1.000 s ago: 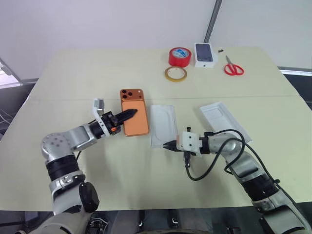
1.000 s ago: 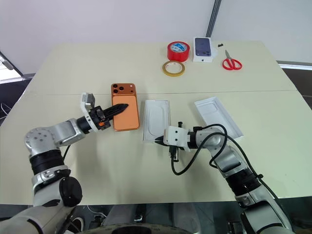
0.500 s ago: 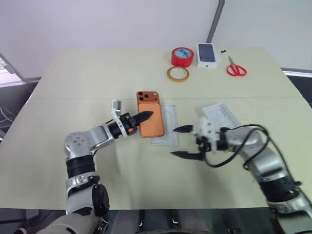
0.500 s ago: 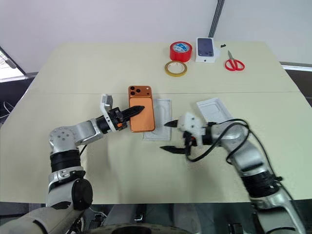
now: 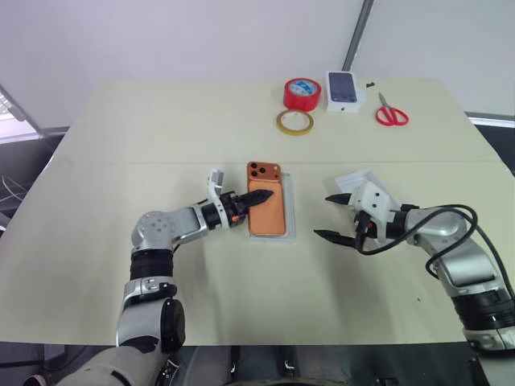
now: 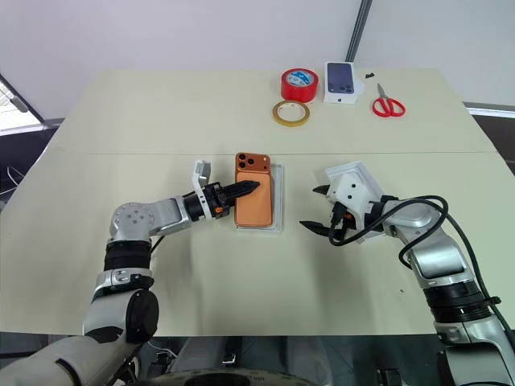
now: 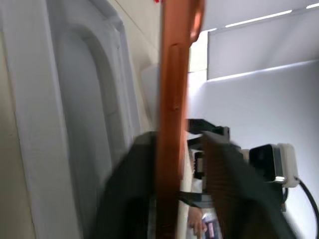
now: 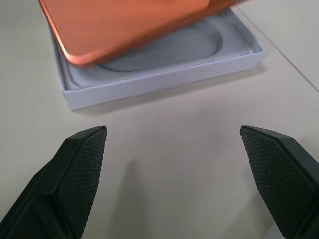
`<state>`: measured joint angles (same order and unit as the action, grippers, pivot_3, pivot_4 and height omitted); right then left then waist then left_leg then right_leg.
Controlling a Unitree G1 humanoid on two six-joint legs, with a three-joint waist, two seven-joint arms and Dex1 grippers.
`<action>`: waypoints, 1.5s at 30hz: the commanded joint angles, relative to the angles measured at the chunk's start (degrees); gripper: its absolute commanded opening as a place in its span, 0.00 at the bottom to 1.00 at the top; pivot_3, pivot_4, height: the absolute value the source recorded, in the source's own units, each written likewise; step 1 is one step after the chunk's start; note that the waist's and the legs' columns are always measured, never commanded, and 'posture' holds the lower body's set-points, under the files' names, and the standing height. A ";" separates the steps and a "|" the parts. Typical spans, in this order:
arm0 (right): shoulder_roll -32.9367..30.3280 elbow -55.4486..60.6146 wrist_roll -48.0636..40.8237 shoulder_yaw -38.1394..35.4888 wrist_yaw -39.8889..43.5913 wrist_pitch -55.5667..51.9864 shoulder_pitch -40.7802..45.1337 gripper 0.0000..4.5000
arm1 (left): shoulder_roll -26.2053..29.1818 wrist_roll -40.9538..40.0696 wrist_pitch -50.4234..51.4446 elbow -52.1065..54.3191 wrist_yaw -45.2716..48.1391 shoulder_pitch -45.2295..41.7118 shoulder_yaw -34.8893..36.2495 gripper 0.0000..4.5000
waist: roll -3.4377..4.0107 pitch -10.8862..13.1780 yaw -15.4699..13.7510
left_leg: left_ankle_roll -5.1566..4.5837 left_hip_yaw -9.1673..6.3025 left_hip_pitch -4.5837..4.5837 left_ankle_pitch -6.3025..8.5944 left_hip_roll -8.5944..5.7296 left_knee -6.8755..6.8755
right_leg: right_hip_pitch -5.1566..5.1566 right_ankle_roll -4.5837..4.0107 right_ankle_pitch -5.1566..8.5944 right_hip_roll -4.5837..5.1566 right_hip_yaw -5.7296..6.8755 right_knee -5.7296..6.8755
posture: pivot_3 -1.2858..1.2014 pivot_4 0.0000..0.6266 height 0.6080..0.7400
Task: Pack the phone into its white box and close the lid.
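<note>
The copper-orange phone (image 5: pixel 267 213) lies tilted over the white box (image 5: pixel 291 219), camera end away from me. In the right wrist view its near corner hangs above the box's greyish floor (image 8: pixel 164 82). My left gripper (image 5: pixel 262 195) reaches in from the left with the phone's edge (image 7: pixel 172 99) between its fingers. One finger (image 7: pixel 224 179) stands a little off that edge, so the jaws are open. My right gripper (image 5: pixel 323 215) is wide open over bare table to the right of the box, holding nothing. The white lid (image 5: pixel 360 178) lies behind it, partly hidden.
At the table's far side are a red tape roll (image 5: pixel 301 93), a yellowish tape ring (image 5: pixel 291 121), a small white carton printed with a phone (image 5: pixel 341 88) and red scissors (image 5: pixel 391 114). A seam crosses the table just beyond the box.
My left gripper carried the phone right, over the box, and its jaws have loosened. My right gripper, shut at the box's near edge before, opened wide and drew away toward the lid.
</note>
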<state>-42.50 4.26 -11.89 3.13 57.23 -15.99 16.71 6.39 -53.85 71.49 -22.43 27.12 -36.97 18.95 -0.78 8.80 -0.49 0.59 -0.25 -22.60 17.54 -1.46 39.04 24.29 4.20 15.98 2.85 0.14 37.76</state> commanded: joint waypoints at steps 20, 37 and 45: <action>4.60 -1.24 1.67 1.89 -2.61 2.44 3.30 1.00 | -0.71 1.80 11.02 2.14 -13.40 -10.00 2.47 1.00 | 0.00 0.00 -0.09 | 0.01 0.00 0.00 0.00 0.00 0.05 | -0.02 0.01 0.00 -0.02 0.00 0.03 | 0.52 0.24 1.00; 6.44 -3.18 2.83 2.92 -3.15 3.66 4.65 1.00 | 1.76 2.57 16.18 7.68 -13.50 -10.91 3.36 1.00 | 0.00 0.00 0.13 | 0.09 0.00 0.04 -0.05 0.00 0.06 | 0.02 0.01 0.00 -0.05 -0.01 0.14 | 0.52 0.24 1.00; 7.82 -3.58 3.08 3.45 -3.43 3.86 5.50 1.00 | 5.64 4.11 17.09 9.03 -11.65 -12.10 2.36 1.00 | 0.00 0.00 0.25 | 0.10 0.00 0.04 -0.06 0.01 0.05 | 0.03 0.01 0.00 -0.06 -0.01 0.16 | 0.52 0.24 1.00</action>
<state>-34.74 0.08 -8.76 7.04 53.96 -13.32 21.08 11.47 -49.23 88.48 -15.46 14.06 -47.41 21.13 -0.77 8.80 -0.24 0.69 -0.25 -22.56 17.48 -1.46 39.09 24.32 4.21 15.98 2.80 0.14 37.92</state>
